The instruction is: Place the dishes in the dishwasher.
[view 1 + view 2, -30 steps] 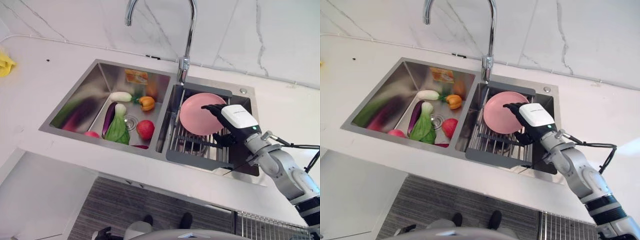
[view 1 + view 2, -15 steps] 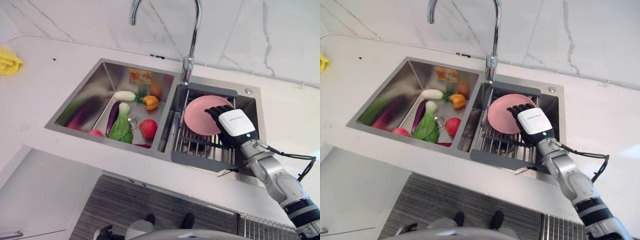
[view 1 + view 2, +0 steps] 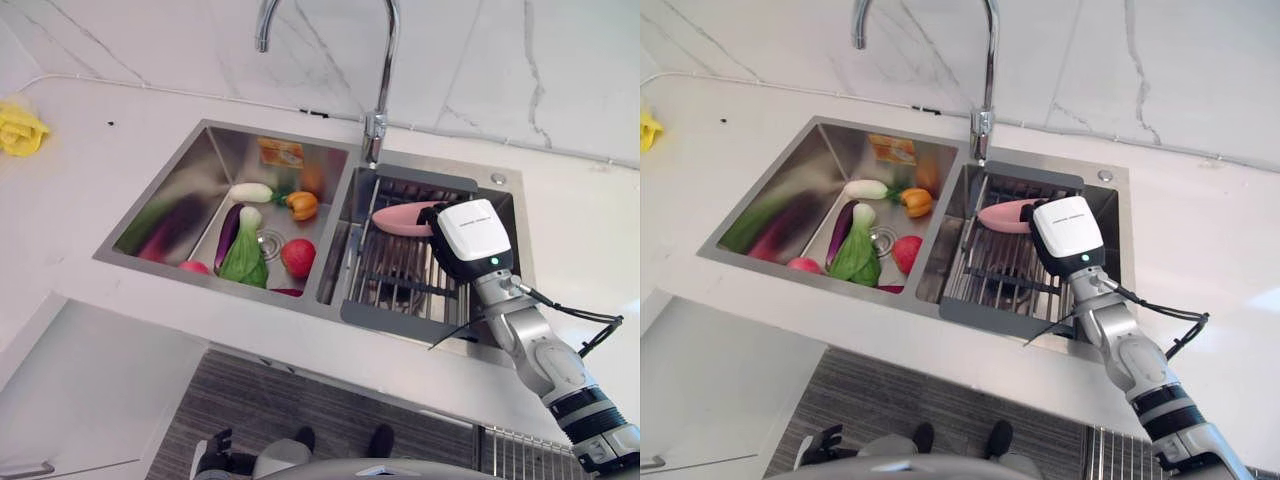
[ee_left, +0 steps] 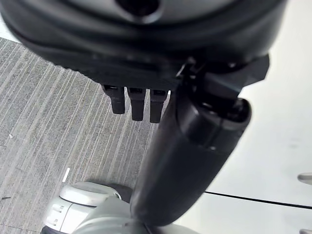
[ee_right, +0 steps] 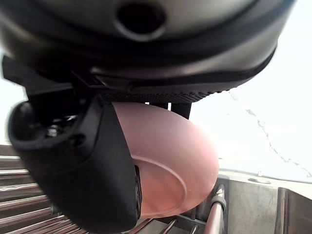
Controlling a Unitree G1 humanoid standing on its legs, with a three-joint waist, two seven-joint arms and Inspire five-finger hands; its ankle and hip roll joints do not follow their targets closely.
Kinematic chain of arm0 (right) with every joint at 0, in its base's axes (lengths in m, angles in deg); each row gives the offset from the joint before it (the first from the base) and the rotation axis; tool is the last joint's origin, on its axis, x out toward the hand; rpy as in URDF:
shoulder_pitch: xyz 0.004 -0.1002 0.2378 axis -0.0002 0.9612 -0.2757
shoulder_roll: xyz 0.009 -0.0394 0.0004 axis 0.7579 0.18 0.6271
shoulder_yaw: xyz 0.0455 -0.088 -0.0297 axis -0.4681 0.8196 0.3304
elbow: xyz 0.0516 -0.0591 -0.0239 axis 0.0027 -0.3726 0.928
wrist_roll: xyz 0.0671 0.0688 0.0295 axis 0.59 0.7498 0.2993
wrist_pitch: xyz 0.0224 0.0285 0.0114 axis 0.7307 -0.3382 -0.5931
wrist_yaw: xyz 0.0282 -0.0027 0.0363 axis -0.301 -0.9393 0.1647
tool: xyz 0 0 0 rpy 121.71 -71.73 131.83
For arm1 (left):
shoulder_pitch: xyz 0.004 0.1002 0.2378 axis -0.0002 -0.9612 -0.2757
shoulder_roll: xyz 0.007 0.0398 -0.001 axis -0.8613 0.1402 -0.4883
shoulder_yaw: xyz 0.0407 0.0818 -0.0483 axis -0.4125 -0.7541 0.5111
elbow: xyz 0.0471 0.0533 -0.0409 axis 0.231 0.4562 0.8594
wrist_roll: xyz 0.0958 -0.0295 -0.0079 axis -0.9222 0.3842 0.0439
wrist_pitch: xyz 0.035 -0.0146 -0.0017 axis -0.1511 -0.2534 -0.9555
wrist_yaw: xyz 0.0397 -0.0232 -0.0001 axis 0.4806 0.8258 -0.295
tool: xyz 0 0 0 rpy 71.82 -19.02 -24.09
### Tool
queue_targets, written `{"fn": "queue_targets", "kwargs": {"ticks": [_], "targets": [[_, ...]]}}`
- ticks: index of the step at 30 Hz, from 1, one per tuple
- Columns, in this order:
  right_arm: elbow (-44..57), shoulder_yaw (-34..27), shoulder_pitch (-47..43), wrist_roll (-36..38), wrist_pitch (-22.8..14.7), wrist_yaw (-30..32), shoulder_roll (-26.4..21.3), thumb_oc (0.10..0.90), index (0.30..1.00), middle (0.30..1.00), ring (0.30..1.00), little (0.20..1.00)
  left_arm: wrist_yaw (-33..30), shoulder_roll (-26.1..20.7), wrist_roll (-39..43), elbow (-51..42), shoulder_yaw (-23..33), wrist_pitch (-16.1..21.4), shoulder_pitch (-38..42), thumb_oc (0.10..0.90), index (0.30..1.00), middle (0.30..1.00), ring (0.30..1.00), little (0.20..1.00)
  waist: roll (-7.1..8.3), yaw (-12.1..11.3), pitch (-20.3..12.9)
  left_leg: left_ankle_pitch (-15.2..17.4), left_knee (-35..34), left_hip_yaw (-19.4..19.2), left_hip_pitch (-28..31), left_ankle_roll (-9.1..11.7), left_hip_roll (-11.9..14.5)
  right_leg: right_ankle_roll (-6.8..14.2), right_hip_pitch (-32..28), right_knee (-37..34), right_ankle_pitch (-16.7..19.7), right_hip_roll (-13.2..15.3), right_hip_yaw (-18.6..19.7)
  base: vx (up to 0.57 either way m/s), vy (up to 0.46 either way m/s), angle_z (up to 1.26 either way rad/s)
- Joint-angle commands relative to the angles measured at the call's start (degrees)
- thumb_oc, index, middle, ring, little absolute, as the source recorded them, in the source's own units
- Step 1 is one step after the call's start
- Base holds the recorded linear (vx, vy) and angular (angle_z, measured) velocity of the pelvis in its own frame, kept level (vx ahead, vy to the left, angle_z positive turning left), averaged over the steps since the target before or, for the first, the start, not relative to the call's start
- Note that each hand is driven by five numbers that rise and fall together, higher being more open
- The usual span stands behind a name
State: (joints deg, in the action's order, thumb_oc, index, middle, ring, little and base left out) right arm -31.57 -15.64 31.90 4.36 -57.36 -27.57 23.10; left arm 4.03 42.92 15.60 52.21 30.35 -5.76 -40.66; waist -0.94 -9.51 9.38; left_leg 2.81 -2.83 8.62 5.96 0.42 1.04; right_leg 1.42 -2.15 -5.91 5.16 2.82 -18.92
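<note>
Tipped from nearly flat towards upright within the last second, the pink plate (image 3: 401, 219) now hovers edge-on over the wire dish rack (image 3: 385, 272) in the sink's right basin (image 3: 495, 205), right of centre in the head views. In the wrist view the right hand (image 3: 462, 240) has it pinched between thumb (image 5: 83, 170) and curled fingers, so it seems lifted free, ready to carry to the dishwasher. Vegetables (image 3: 245, 255) lie in the left basin; the left hand (image 4: 136, 105) hangs straight-fingered over the floor.

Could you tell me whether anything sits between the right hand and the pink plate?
Nothing visible does: the right hand is already closed on the plate, thumb on one face and fingers behind it, above the rack.
</note>
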Motion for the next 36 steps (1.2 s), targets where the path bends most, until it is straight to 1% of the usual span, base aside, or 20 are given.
{"fn": "queue_targets", "kwargs": {"ticks": [1, 5, 9, 11, 13, 14, 15, 18, 19, 20, 23, 24, 25, 28, 29, 31, 33, 34, 35, 36], "targets": [[5.02, 0.44, -3.33, 1.16, 0.03, 3.84, -0.55, 0.4, 0.3, 0.3, 0.3, 0.3, -2.07, -0.2, 0.22, 8.06, -2.86, 1.56, 3.42, 0.8, 0.9, 0.9, 0.9, 0.9, 1.65, -1.23, -3.48, -4.41, -1.97, -0.57, -4.7, 3.2, -0.24, 3.91, -4.52, 4.85, -9.37, 2.37, -1.35, 0.0, 0.0, 0.0], [7.55, 0.36, -4.73, 1.89, -0.82, 4.33, -1.64, 0.4, 0.3, 0.3, 0.3, 0.3, -1.82, -1.05, 0.59, 10.1, -1.46, 1.24, 5.34, 0.8, 0.9, 0.9, 0.9, 0.9, 1.99, -1.18, -3.61, -4.23, -2.02, -0.63, -4.34, 3.27, -0.21, 3.85, -4.87, 4.7, -9.48, 2.31, -1.07, 0.02, -0.007, -0.03], [12.71, -3.56, -3.96, 4.86, -1.94, 5.83, -2.29, 0.4, 0.3, 0.3, 0.3, 0.3, -1.81, -1.75, 0.16, 9.27, -0.77, 1.35, 5.25, 0.8, 0.9, 0.9, 0.9, 0.9, 2.07, -0.76, -3.7, -4.07, -2.08, -0.9, -4.04, 3.24, -0.22, 3.89, -5.0, 4.56, -9.49, 2.28, -0.83, 0.0, 0.0, 0.0], [13.71, -4.74, -3.44, 5.7, -2.16, 6.52, -2.21, 0.4, 0.3, 0.3, 0.3, 0.3, -1.77, -1.95, 0.19, 9.16, -0.66, 1.33, 5.25, 0.8, 0.9, 0.9, 0.9, 0.9, 2.06, -0.74, -3.75, -4.03, -2.09, -0.97, -3.97, 3.23, -0.21, 3.9, -4.98, 4.54, -9.46, 2.29, -0.8, 0.0, 0.0, 0.0], [16.31, -7.05, -2.68, 7.71, -2.75, 7.49, -1.85, 0.4, 0.3, 0.3, 0.3, 0.3, -1.89, -2.0, 0.26, 9.05, -0.41, 1.22, 5.24, 0.8, 0.9, 0.9, 0.9, 0.9, 2.05, -0.43, -3.84, -3.98, -2.12, -1.08, -3.94, 3.18, -0.2, 3.93, -5.0, 4.41, -9.4, 2.29, -0.56, 0.0, 0.0, 0.0], [18.64, -9.33, -1.68, 9.97, -3.79, 8.31, -1.42, 0.4, 0.3, 0.3, 0.3, 0.3, -1.91, -1.97, 0.28, 9.13, -0.19, 1.08, 5.3, 0.8, 0.9, 0.9, 0.9, 0.9, 1.96, 0.06, -3.94, -3.93, -2.13, -1.38, -3.83, 3.16, -0.15, 3.96, -5.04, 4.33, -9.4, 2.31, -0.37, 0.0, 0.0, 0.0], [18.78, -9.46, -1.55, 10.04, -3.83, 8.24, -1.44, 0.4, 0.3, 0.3, 0.3, 0.3, -1.91, -1.99, 0.28, 9.14, -0.22, 1.07, 5.31, 0.8, 0.9, 0.9, 0.9, 0.9, 1.96, 0.01, -3.93, -3.92, -2.13, -1.39, -3.82, 3.16, -0.15, 3.96, -5.05, 4.32, -9.4, 2.31, -0.37, 0.0, 0.0, 0.0], [23.36, -14.94, 0.38, 15.6, -5.4, 10.9, 0.83, 0.4, 0.3, 0.3, 0.3, 0.3, -2.29, -1.93, 0.23, 9.03, -0.02, 0.74, 5.03, 0.8, 0.9, 0.9, 0.9, 0.9, 1.69, 1.21, -3.99, -3.79, -2.14, -2.3, -3.43, 3.07, -0.02, 4.06, -4.94, 4.22, -9.19, 2.3, 0.38, 0.01, 0.007, -0.03], [23.45, -15.02, 0.47, 15.61, -5.39, 10.85, 0.84, 0.4, 0.3, 0.3, 0.3, 0.3, -2.29, -1.95, 0.23, 9.03, -0.07, 0.73, 5.02, 0.8, 0.9, 0.9, 0.9, 0.9, 1.69, 1.14, -3.99, -3.79, -2.14, -2.33, -3.41, 3.07, -0.02, 4.06, -4.95, 4.22, -9.18, 2.29, 0.41, 0.01, 0.007, -0.08], [24.34, -16.55, 0.78, 17.54, -6.0, 12.02, 1.76, 0.4, 0.3, 0.3, 0.3, 0.3, -2.46, -1.88, 0.41, 9.05, 0.15, 0.69, 5.03, 0.8, 0.9, 0.9, 0.9, 0.9, 1.55, 1.77, -4.04, -3.66, -2.15, -2.71, -3.24, 2.98, 0.01, 4.1, -4.89, 4.13, -9.11, 2.23, 0.96, 0.01, 0.008, -0.15], [25.87, -20.21, 1.7, 19.35, -6.11, 14.35, 3.04, 0.4, 0.3, 0.3, 0.3, 0.3, -2.94, -1.89, 0.59, 9.0, 0.49, 0.55, 5.08, 0.8, 0.9, 0.9, 0.9, 0.9, 1.28, 2.78, -4.13, -3.41, -2.17, -3.67, -2.83, 2.93, 0.18, 4.14, -4.82, 3.94, -8.98, 2.13, 2.02, 0.01, 0.008, -0.16], [25.87, -20.21, 1.7, 19.35, -6.11, 14.35, 3.04, 0.4, 0.3, 0.3, 0.3, 0.3, -2.94, -1.89, 0.59, 9.0, 0.49, 0.55, 5.08, 0.8, 0.9, 0.9, 0.9, 0.9, 1.28, 2.78, -4.13, -3.41, -2.17, -3.67, -2.83, 2.93, 0.18, 4.14, -4.82, 3.94, -8.98, 2.13, 2.02, 0.02, 0.002, -0.27], [26.78, -22.94, 2.69, 20.62, -6.17, 15.98, 3.86, 0.4, 0.3, 0.3, 0.3, 0.3, -3.13, -1.87, 0.68, 8.84, 0.49, 0.48, 5.25, 0.8, 0.9, 0.9, 0.9, 0.9, 1.2, 3.48, -4.3, -3.19, -2.17, -4.18, -2.57, 2.89, 0.23, 4.12, -4.77, 3.78, -8.91, 1.97, 2.64, 0.01, 0.003, -0.19], [27.79, -26.05, 3.43, 22.59, -6.36, 17.81, 5.38, 0.4, 0.3, 0.3, 0.3, 0.3, -3.3, -1.84, 0.72, 8.79, 0.68, 0.29, 5.44, 0.8, 0.9, 0.9, 0.9, 0.9, 0.97, 4.6, -4.44, -2.93, -2.17, -4.87, -2.24, 2.82, 0.33, 4.14, -4.63, 3.61, -8.81, 1.85, 3.53, 0.01, 0.0, -0.16], [28.01, -26.21, 3.62, 22.64, -6.34, 17.72, 5.46, 0.4, 0.3, 0.3, 0.3, 0.3, -3.29, -1.9, 0.72, 8.8, 0.62, 0.28, 5.46, 0.8, 0.9, 0.9, 0.9, 0.9, 1.0, 4.46, -4.43, -2.9, -2.17, -4.94, -2.2, 2.82, 0.35, 4.13, -4.64, 3.6, -8.79, 1.84, 3.6, -0.03, 0.012, -0.19], [28.43, -27.77, 4.0, 24.29, -6.66, 18.1, 6.52, 0.4, 0.3, 0.3, 0.3, 0.3, -3.35, -1.87, 0.64, 8.82, 0.75, 0.16, 5.59, 0.8, 0.9, 0.9, 0.9, 0.9, 0.8, 5.19, -4.48, -3.41, -2.17, -5.39, -2.33, 2.67, 0.36, 4.15, -4.16, 3.54, -8.09, 1.91, 4.05, -0.02, 0.01, -0.19], [29.17, -30.2, 5.0, 26.66, -6.94, 18.8, 7.87, 0.4, 0.3, 0.3, 0.3, 0.3, -3.25, -1.95, 0.25, 8.78, 0.91, -0.13, 5.59, 0.8, 0.9, 0.9, 0.9, 0.9, 0.6, 6.59, -4.66, -3.16, -2.17, -6.44, -2.12, 2.58, 0.41, 4.28, -3.87, 3.15, -7.72, 1.76, 5.44, 0.01, 0.004, -0.14], [29.27, -30.26, 5.08, 26.7, -6.92, 18.73, 7.91, 0.4, 0.3, 0.3, 0.3, 0.3, -3.24, -1.97, 0.24, 8.77, 0.89, -0.14, 5.58, 0.8, 0.9, 0.9, 0.9, 0.9, 0.61, 6.41, -4.67, -3.13, -2.17, -6.59, -2.09, 2.57, 0.43, 4.28, -3.84, 3.14, -7.69, 1.74, 5.59, 0.01, 0.008, -0.19], [29.67, -31.31, 5.44, 27.75, -7.06, 19.26, 8.65, 0.4, 0.3, 0.3, 0.3, 0.3, -3.24, -1.91, 0.21, 8.83, 1.08, -0.22, 5.63, 0.8, 0.9, 0.9, 0.9, 0.9, 0.44, 7.13, -4.76, -2.95, -2.17, -7.23, -1.92, 2.48, 0.51, 4.32, -3.59, 3.01, -7.49, 1.68, 6.51, 0.0, 0.004, -0.27], [29.74, -31.35, 5.49, 27.76, -7.04, 19.22, 8.68, 0.4, 0.3, 0.3, 0.3, 0.3, -3.24, -1.92, 0.2, 8.83, 1.07, -0.22, 5.63, 0.8, 0.9, 0.9, 0.9, 0.9, 0.44, 7.01, -4.78, -2.93, -2.17, -7.34, -1.91, 2.48, 0.53, 4.31, -3.56, 3.01, -7.47, 1.66, 6.63, 0.01, 0.003, -0.4]]}}
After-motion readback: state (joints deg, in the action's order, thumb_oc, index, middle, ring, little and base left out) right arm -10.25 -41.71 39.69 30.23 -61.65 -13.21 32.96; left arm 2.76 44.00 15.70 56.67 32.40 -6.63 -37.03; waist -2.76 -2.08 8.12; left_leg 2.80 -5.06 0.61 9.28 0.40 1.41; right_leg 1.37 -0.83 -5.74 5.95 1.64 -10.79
